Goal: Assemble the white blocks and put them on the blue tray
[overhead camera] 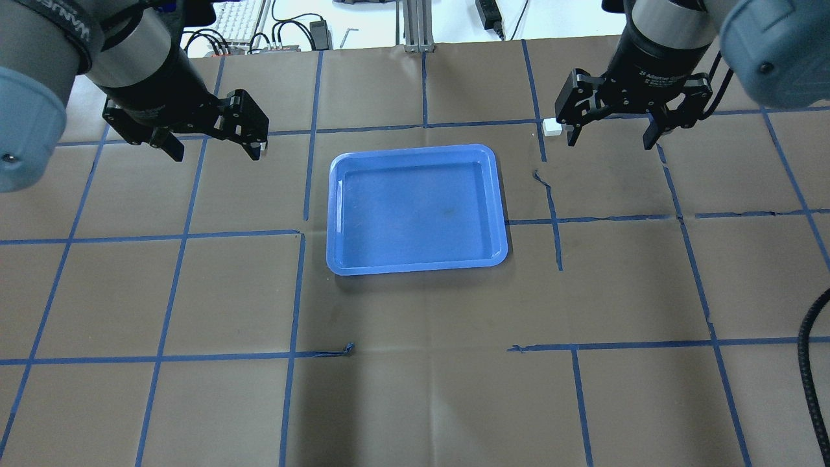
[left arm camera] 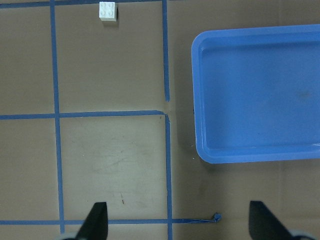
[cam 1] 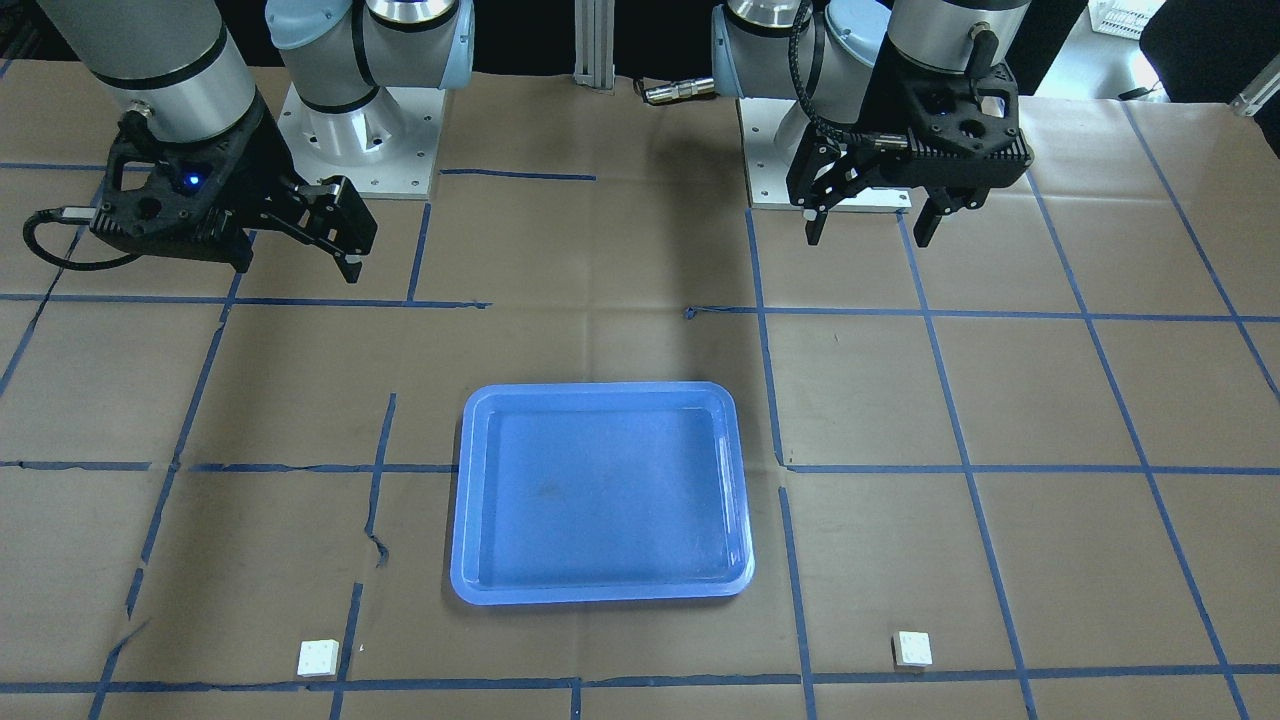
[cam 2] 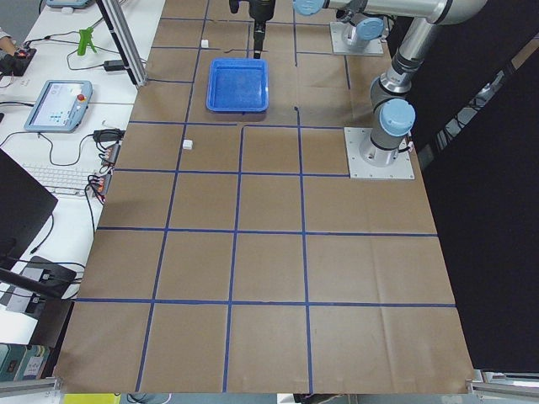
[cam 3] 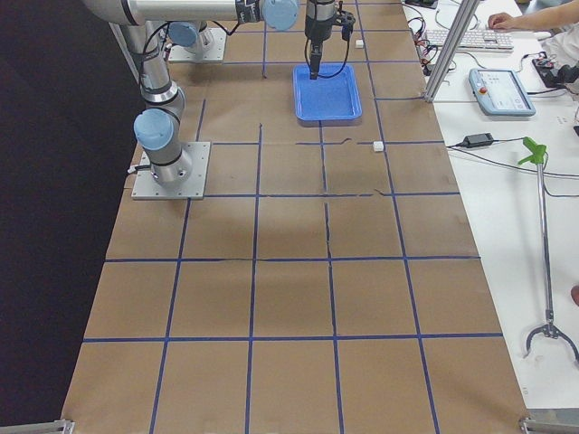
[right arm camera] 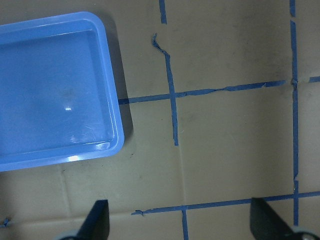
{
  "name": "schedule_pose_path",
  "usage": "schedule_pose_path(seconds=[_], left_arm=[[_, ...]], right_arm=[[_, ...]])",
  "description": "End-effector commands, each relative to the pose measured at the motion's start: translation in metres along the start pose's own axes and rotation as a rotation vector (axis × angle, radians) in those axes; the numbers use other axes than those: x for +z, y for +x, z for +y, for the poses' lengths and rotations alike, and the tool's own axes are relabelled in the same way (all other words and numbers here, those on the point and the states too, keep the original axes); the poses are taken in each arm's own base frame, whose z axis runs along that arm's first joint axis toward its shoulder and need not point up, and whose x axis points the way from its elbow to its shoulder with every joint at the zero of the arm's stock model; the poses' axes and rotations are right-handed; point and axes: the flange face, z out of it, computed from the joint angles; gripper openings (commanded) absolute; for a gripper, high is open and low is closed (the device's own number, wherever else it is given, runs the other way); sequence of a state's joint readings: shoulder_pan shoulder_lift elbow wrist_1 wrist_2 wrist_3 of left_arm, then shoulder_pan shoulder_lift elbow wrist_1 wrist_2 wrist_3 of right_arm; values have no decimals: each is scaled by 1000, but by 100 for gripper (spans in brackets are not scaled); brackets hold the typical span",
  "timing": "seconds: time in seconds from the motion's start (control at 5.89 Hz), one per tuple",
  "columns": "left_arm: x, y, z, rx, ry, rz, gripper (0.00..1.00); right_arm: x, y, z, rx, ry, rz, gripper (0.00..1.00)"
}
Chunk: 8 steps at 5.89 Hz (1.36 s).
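Note:
The blue tray [cam 1: 600, 495] lies empty at the table's middle; it also shows in the overhead view [overhead camera: 415, 207]. One white block [cam 1: 912, 648] sits on the paper on my left side, far from my base, and shows in the left wrist view [left arm camera: 107, 11]. The other white block [cam 1: 318, 657] sits on my right side, by the right gripper in the overhead view [overhead camera: 552, 127]. My left gripper [cam 1: 868, 235] is open and empty, hovering above the table left of the tray [left arm camera: 260, 100]. My right gripper [cam 1: 297, 262] is open and empty, hovering right of the tray [right arm camera: 50, 90].
Brown paper with a blue tape grid [cam 1: 960, 430] covers the table. The two arm bases [cam 1: 360, 130] [cam 1: 830, 170] stand at my side. A keyboard and a pendant [cam 2: 59, 101] lie on the white bench beyond the far edge.

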State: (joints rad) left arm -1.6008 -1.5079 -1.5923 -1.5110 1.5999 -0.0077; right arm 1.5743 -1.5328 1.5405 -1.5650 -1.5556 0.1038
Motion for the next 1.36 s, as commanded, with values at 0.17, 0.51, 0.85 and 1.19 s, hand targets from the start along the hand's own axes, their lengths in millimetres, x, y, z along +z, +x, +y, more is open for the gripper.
schedule_pose_path(seconds=[0.17, 0.51, 0.85, 1.19], left_arm=[[-2, 0, 1, 1, 3, 0, 99], [6, 1, -4, 1, -9, 0, 99], [7, -5, -5, 9, -10, 2, 99], [49, -22, -33, 11, -82, 0, 99]], right_arm=[[10, 1, -6, -253, -15, -8, 100], [26, 6, -13, -633, -41, -11, 100], [41, 16, -41, -973, 14, 4, 100], [64, 44, -82, -1410, 50, 18, 100]])
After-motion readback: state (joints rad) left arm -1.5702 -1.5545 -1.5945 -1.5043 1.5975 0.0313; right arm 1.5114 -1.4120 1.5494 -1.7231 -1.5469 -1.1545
